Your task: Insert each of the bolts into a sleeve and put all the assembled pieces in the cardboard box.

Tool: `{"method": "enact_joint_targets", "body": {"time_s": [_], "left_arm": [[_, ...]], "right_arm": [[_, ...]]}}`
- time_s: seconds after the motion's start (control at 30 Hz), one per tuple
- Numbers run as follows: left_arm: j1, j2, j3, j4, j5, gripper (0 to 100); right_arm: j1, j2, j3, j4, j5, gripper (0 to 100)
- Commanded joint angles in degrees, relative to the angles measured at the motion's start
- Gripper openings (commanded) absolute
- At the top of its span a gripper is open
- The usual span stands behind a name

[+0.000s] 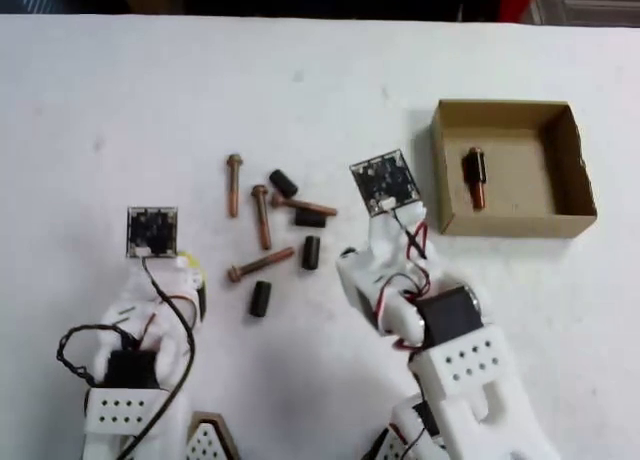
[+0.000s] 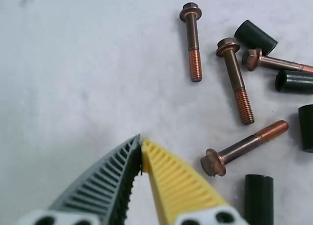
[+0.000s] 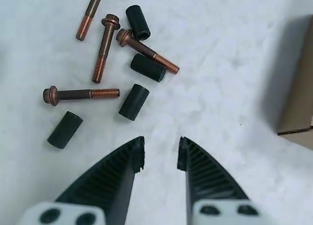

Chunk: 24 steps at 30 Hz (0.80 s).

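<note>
Several copper bolts (image 1: pixel 262 217) and several black sleeves (image 1: pixel 311 251) lie loose and mixed together at the table's middle. One assembled bolt-and-sleeve piece (image 1: pixel 474 177) lies inside the cardboard box (image 1: pixel 560 215) at the right. My left gripper (image 2: pixel 141 146) is shut on nothing, with a bolt (image 2: pixel 243 147) and a sleeve (image 2: pixel 259 198) close beside its yellow finger (image 2: pixel 171 186). My right gripper (image 3: pixel 160 154) is open over bare table, a short way from the nearest sleeve (image 3: pixel 134 101). Other bolts (image 3: pixel 103 48) lie farther off.
The left arm (image 1: pixel 140 320) sits left of the pile and the right arm (image 1: pixel 420 300) between the pile and the box. The box wall (image 3: pixel 299 98) stands to one side of the right gripper. White table surrounds the parts.
</note>
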Motion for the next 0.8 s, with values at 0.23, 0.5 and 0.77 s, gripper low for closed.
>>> {"method": "enact_joint_targets", "body": {"time_s": [0.23,0.5,0.77], "left_arm": [[-0.3,-0.5,-0.6,-1.6,-0.2,2],[-1.7,-0.5,-1.0,-1.6,-0.2,2],[-2.9,-0.5,-1.0,-1.9,-0.2,2]], "right_arm": [[-1.7,17.8,-0.7,-14.5,-5.5,7.0],[-4.7,27.7,-1.1,-23.5,-11.8,7.0],[-4.3,37.1,-6.9,-24.0,-16.8,7.0]]}}
